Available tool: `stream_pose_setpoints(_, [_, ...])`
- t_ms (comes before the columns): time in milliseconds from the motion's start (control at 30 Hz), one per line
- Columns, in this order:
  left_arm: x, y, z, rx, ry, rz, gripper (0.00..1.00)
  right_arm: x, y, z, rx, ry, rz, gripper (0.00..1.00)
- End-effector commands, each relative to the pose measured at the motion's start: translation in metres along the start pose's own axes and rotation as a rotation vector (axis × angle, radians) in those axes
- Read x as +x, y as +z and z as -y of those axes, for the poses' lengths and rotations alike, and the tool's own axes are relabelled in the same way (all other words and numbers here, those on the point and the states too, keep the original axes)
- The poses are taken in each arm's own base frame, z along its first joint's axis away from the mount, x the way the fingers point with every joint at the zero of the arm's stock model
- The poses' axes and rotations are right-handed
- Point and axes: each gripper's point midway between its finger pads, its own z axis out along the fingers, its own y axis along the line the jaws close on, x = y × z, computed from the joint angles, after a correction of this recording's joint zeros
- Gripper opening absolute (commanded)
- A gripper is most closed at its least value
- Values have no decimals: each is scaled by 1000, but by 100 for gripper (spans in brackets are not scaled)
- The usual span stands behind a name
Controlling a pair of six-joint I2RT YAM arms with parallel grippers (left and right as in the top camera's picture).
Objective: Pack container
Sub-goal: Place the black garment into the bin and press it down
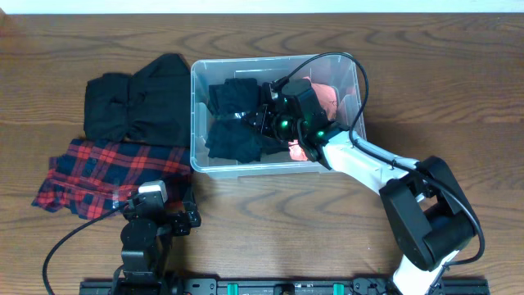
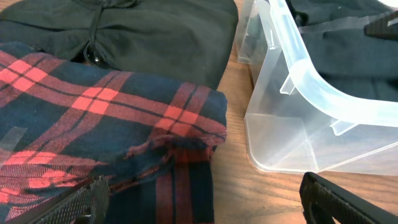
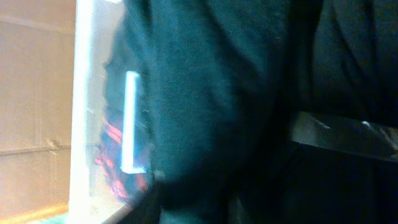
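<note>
The overhead view alone shows both arms. The container (image 1: pixel 246 170) sits mid-bench (image 1: pixel 458 82). The right arm reaches into it from its near right side, elbow bent and wrist turned down over the black cloth (image 1: pixel 233 135) inside. An orange item (image 1: pixel 329 98) lies in the container's far right end, seen only from overhead.

The right pincer (image 1: pixel 266 116) is low among that cloth, and I cannot tell from overhead how far it gapes or whether it grips anything. The right wrist view does not settle it either. Dark cloth (image 3: pixel 217 93) fills most of that blurred frame, with the container's clear wall (image 3: pixel 84 112) at the left edge. Red plaid (image 3: pixel 112 149) shows through the wall, and brown bench (image 3: pixel 37 93) lies beyond it.

The left arm is folded near the bench's front edge, left of the container, its left pincer (image 1: pixel 154 197) aimed at the plaid cloth (image 1: pixel 102 176). The left wrist view adds what overhead hides. The left pincer (image 2: pixel 205 199) is spread wide and holds nothing, one fingertip (image 2: pixel 87 202) over the plaid (image 2: pixel 93 112) and the other over bare bench (image 2: pixel 236 186).

That view also shows the container's rounded corner (image 2: pixel 311 93) up close, standing just beside the plaid's folded edge. A black garment (image 1: pixel 135 106) lies left of the container, beyond the plaid, with a drawstring visible in the left wrist view (image 2: pixel 155 37).
</note>
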Motion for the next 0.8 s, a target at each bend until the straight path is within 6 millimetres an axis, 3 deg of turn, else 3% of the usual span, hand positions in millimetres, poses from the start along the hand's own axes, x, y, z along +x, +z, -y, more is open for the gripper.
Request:
stream_pose_setpoints(0, [6, 3, -1, -1, -5, -14, 98, -6, -2, 8, 44, -112, 15, 50])
stream_pose_setpoints(67, [6, 3, -1, -1, -5, -14, 98, -10, -14, 16, 93, -169, 14, 58])
stream_pose_setpoints(133, [6, 3, -1, -1, -5, -14, 98, -17, -31, 26, 187, -197, 30, 59])
stream_pose_setpoints(233, [6, 3, -1, -1, -5, -14, 98, -30, -64, 25, 318, -298, 65, 59])
stream_pose_setpoints(333, [6, 3, -1, -1, -5, -14, 98, -42, -93, -1, 355, -409, 95, 59])
stream_pose_setpoints(467, [6, 3, -1, -1, -5, -14, 98, -48, -116, -58, 271, -532, 152, 42])
stream_pose_setpoints(533, [6, 3, -1, -1, -5, -14, 98, -49, -116, -75, 228, -563, 186, 31])
stream_pose_setpoints(633, [6, 3, -1, -1, -5, -14, 98, -49, -96, -86, 184, -567, 209, 25])
stream_pose_setpoints(767, [6, 3, -1, -1, -5, -14, 98, -37, -43, -66, 184, -525, 152, 22])
